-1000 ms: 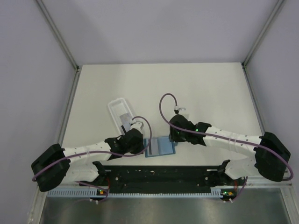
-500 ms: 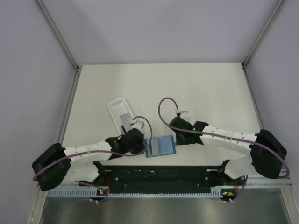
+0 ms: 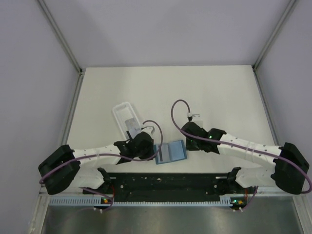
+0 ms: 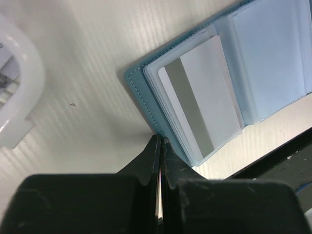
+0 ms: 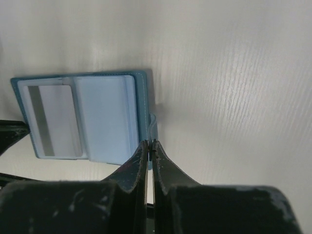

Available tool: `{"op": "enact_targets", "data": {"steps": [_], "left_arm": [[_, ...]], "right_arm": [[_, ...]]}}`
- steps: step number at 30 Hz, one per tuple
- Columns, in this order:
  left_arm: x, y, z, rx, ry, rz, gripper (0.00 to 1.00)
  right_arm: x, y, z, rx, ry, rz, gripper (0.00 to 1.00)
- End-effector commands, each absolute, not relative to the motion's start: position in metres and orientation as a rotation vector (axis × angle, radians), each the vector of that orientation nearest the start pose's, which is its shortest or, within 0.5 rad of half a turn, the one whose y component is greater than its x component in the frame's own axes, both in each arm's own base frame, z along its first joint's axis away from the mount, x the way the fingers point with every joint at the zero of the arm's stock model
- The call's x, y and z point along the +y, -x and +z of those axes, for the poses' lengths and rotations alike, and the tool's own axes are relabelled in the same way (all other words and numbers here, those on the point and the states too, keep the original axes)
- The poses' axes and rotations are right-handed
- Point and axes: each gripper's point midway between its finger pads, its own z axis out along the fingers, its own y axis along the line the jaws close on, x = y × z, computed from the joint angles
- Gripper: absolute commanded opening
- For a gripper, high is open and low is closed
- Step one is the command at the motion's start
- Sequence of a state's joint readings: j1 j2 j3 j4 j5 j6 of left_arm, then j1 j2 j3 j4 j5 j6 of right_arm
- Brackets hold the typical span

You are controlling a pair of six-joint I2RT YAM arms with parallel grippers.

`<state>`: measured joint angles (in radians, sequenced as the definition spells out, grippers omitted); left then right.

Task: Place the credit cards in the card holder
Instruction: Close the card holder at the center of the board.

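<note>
The teal card holder [image 3: 171, 152] lies open near the table's front edge, its light blue pockets facing up. One white credit card [image 4: 200, 97] with a grey stripe sits in its left pocket [image 5: 51, 119]. More credit cards [image 3: 130, 125] lie in the white tray. My left gripper [image 4: 160, 140] is shut, its tips touching the holder's left cover edge [image 4: 139, 92]; a pinch is not clear. My right gripper [image 5: 150, 142] is shut on the holder's small snap tab [image 5: 153, 124] at its right edge.
The long white tray [image 3: 122, 111] stands just behind and left of the holder; its rounded rim [image 4: 22, 97] shows in the left wrist view. The black base rail [image 3: 165, 183] runs close in front of the holder. Bare table stretches behind and to the right.
My right gripper has shut on the snap tab. The holder has shifted slightly right and turned a little. The left gripper stayed shut and followed the holder's left edge.
</note>
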<state>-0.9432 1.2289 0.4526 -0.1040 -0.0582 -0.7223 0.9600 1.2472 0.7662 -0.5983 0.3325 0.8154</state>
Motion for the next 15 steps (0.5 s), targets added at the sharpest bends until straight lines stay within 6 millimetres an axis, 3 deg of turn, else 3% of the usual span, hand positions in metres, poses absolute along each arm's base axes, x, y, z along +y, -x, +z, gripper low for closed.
{"op": "enact_targets", "data": {"steps": [1,8,11,15], "left_arm": [[-0.275,-0.156,0.040,2.511,-0.326,-0.802,0.00],[-0.295,-0.158,0.042,2.510,-0.339,-0.871,0.00],[-0.278,-0.163,0.037,2.511,-0.248,-0.789,0.00],[-0.249,-0.166,0.041,2.475,-0.154,-0.685,0.00]], "right_arm": [[0.212,-0.183,0.093,2.494,0.064,0.324,0.00],[0.217,-0.180,0.119,2.430,0.059,0.449,0.00],[0.229,-0.176,0.132,2.404,0.095,0.560,0.00],[0.261,-0.168,0.148,2.367,0.198,0.773,0.00]]}}
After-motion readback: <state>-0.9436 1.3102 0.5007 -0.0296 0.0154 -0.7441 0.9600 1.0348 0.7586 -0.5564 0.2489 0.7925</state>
